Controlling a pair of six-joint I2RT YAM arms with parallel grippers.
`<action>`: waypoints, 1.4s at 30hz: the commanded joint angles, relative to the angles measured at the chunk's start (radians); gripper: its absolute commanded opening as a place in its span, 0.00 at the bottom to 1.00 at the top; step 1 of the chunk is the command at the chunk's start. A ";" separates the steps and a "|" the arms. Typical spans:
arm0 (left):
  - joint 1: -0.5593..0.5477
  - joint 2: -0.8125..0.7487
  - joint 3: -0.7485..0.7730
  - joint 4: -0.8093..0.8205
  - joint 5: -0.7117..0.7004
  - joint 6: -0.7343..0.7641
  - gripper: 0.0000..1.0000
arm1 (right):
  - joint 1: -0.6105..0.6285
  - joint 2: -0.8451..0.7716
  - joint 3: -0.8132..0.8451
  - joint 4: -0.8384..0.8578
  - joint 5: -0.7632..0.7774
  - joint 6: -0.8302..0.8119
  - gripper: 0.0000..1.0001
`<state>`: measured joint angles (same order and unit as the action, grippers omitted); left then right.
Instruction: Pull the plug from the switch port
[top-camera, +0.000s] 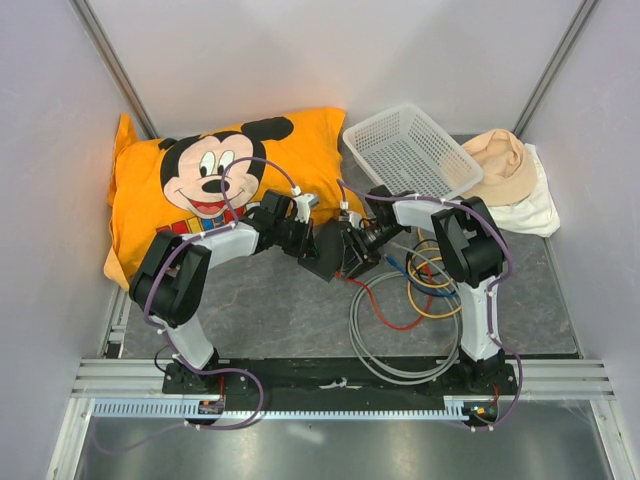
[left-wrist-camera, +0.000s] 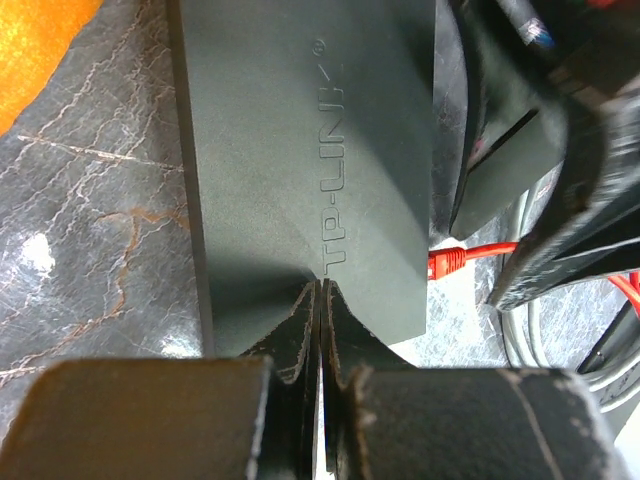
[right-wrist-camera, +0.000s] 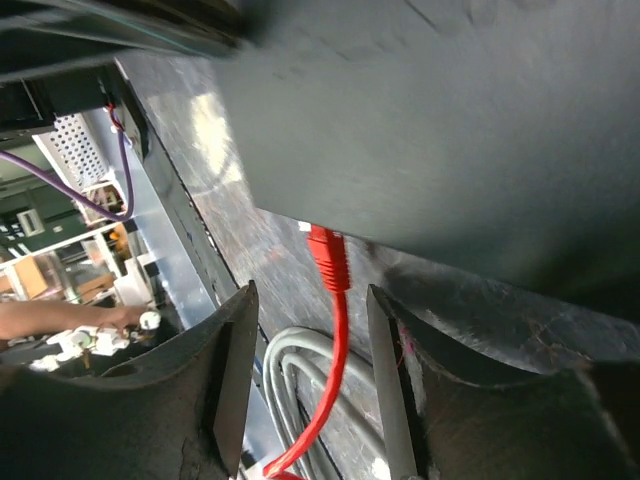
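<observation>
The switch (top-camera: 325, 257) is a flat black box on the grey mat between both arms. In the left wrist view its top (left-wrist-camera: 300, 150) reads TP-LINK. A red plug (right-wrist-camera: 327, 258) sits in a port on its edge, and it also shows in the left wrist view (left-wrist-camera: 447, 262). Its red cable (right-wrist-camera: 335, 370) hangs down from it. My left gripper (left-wrist-camera: 320, 288) is shut, with its tips resting on top of the switch. My right gripper (right-wrist-camera: 308, 305) is open, with its jaws on either side of the red cable just below the plug, touching neither.
An orange Mickey Mouse pillow (top-camera: 205, 180) lies at the back left. A white mesh basket (top-camera: 410, 150) and a beige cloth (top-camera: 505, 175) lie at the back right. Grey (top-camera: 400, 345), yellow and blue cable coils lie by the right arm.
</observation>
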<state>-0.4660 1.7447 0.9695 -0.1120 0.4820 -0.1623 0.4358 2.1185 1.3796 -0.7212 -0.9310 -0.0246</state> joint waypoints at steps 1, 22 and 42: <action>0.003 -0.004 -0.029 -0.014 -0.005 0.020 0.02 | 0.011 0.017 -0.036 0.017 -0.019 0.012 0.54; 0.003 -0.083 -0.109 0.006 -0.026 0.037 0.02 | 0.044 0.069 -0.013 0.167 0.043 0.176 0.48; 0.003 -0.047 -0.114 0.005 -0.014 0.026 0.01 | 0.043 0.112 0.013 0.180 0.133 0.282 0.38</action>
<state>-0.4660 1.6749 0.8822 -0.0856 0.4808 -0.1623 0.4721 2.1632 1.3849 -0.5903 -0.8928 0.1841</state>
